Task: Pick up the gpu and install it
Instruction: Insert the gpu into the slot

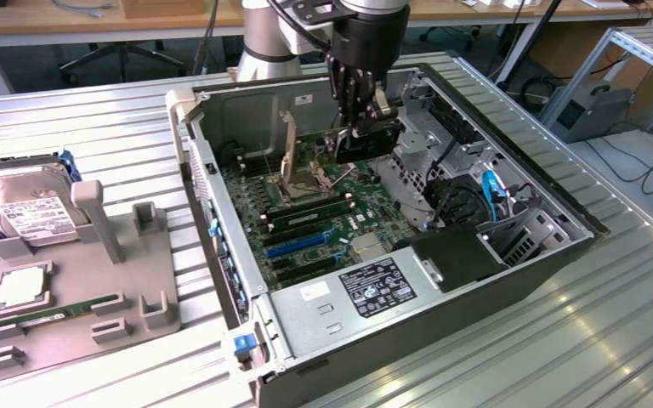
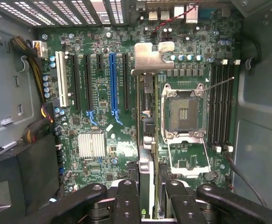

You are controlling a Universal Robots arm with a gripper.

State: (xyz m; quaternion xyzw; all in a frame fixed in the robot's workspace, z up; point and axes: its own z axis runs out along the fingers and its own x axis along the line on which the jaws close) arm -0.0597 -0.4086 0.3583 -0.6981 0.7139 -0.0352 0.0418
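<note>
Slatted metal desk (image 1: 599, 340) carries an open computer case (image 1: 440, 340), and the gpu (image 1: 370, 143) hangs in its opening above the motherboard (image 1: 303, 229), gripped from above by the jaws, which are closed narrow on the card. In the exterior view the card is over the far part of the board, close to the grey drive cage (image 1: 423, 140) on the exterior view's right; toward the exterior view's left there is more open room. Whether its lower edge touches the board I cannot tell, because the card itself covers that place. The wrist view shows the gpu (image 2: 145, 135) edge-on, as a thin strip with its silver bracket (image 2: 152, 57) at the far end. It runs between the CPU socket (image 2: 185, 112) and a black slot (image 2: 125, 81), with the blue slot (image 2: 112, 84) just beyond. The near end of the card is hidden between the black fingers (image 2: 126, 200). On a grey holder (image 1: 133, 289) at the exterior view's left, well apart from the case, rest the hard drive (image 1: 26, 212) and a green memory stick (image 1: 65, 308).
</note>
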